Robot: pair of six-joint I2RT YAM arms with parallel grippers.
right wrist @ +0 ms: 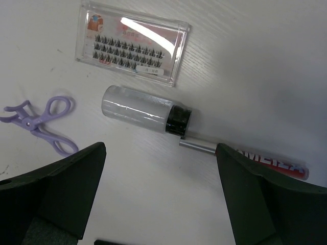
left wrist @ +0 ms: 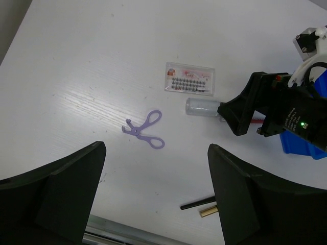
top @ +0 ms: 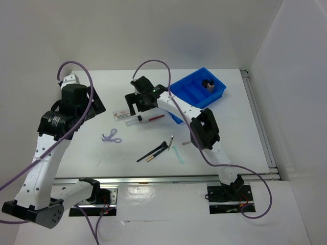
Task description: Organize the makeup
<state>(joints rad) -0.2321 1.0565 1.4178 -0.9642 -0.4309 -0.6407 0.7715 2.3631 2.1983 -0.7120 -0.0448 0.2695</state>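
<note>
1. Step in hand, by my reading: picking the next loose item. My right end effector (right wrist: 161, 204) hovers over the clear cylindrical plastic tube with a black cap (right wrist: 138, 108). It lies on the white tabletop (top: 230, 132) just beside the clear lash card with red print (right wrist: 132, 48), with the red pencil (right wrist: 271, 164) at its capped end.
2. Right end effector: spread wide, empty, touching nothing.
3. Left end effector (left wrist: 156, 199): likewise released and empty, above the lilac plastic scissors (left wrist: 144, 129).
4. Next move calls for lowering to straddle the tube across its width, clenching, then carrying it to the blue divided plastic tray (top: 190, 91), where a beige black-capped bottle (top: 208, 84) stands.
</note>
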